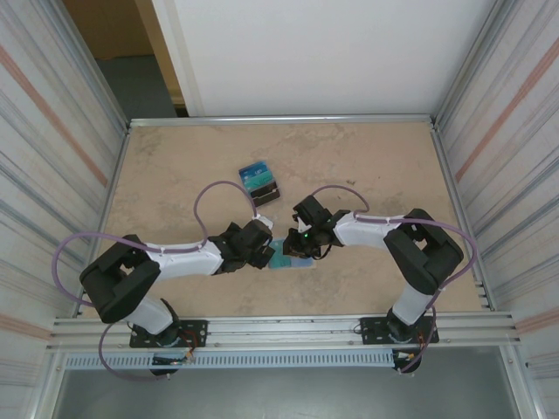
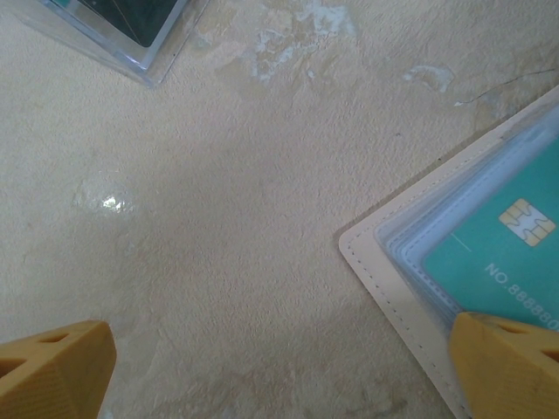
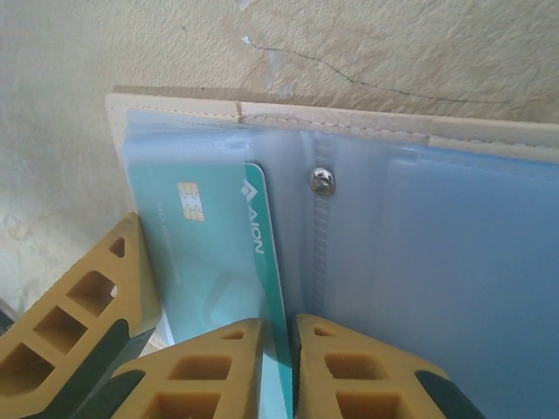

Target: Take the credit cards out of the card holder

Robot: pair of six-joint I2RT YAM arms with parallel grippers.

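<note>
**Figure. Card extraction, mid-task.** The card holder (image 3: 376, 131) lies open and flat on the table (image 1: 376, 166), low and centre in the overhead view (image 1: 293, 259), between the two wrists. Its beige stitched border frames glossy pale blue sleeves with a small metal snap stud (image 3: 322, 181) near the fold.

A teal card (image 3: 218, 253) with a gold chip sits in the left sleeve of the right wrist view. It also appears at the right edge of the left wrist view (image 2: 489, 253).

The right gripper (image 3: 281, 367) is drawn narrow, its two yellow fingers pinching the long edge of the teal card at the bottom of the frame. From above it is over the middle and right of the holder (image 1: 301, 240).

The left gripper (image 2: 279, 358) stands wide and holds nothing. Its right-of-frame finger (image 2: 507, 367) overlaps the holder's corner, apparently pinning it, though contact cannot be confirmed. From above it is just left of the holder (image 1: 265, 249).

A pile of cards (image 1: 259, 182), blue, teal and dark, lies apart, above the holder in the overhead view.

*Progress (judged):* the pile suggests several cards are already out. At least the teal card is left, gripped but mostly inside its sleeve. Whether other sleeves hold cards cannot be told.
</note>
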